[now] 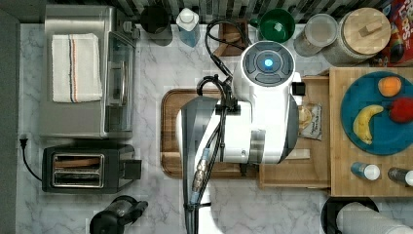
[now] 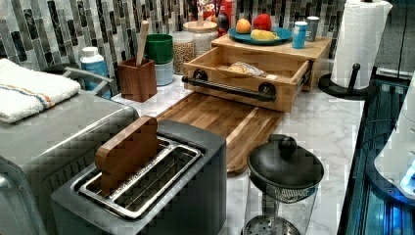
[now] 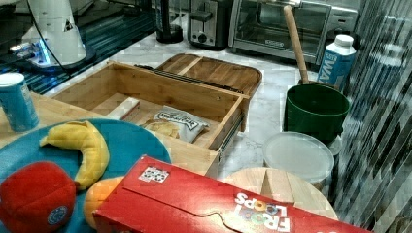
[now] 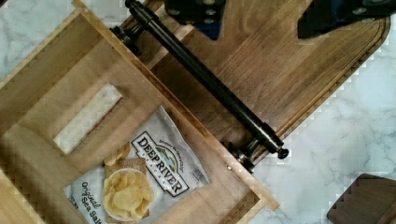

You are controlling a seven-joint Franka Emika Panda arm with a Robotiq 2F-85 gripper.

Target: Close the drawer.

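**Fig.: Drawer open, arm above**

Drawer [image 4: 70,140] stands pulled out over brown board [image 4: 299,70]; holds a chip bag [image 4: 140,182]. Black bar handle [image 4: 205,79] w/ gripper [image 4: 261,14] parts just beyond it, above board, not touching. Finger state: partly open. Blue plate [image 2: 259,35] on the top behind carries fruit.

Shallow light bamboo-wood drawer [image 4: 56,116] is showing pale honey grain; its long bar handle [image 4: 205,79] is showing black. Darker brown wooden board [image 4: 289,70] is lying against white grey-veined marble table [image 4: 345,135].
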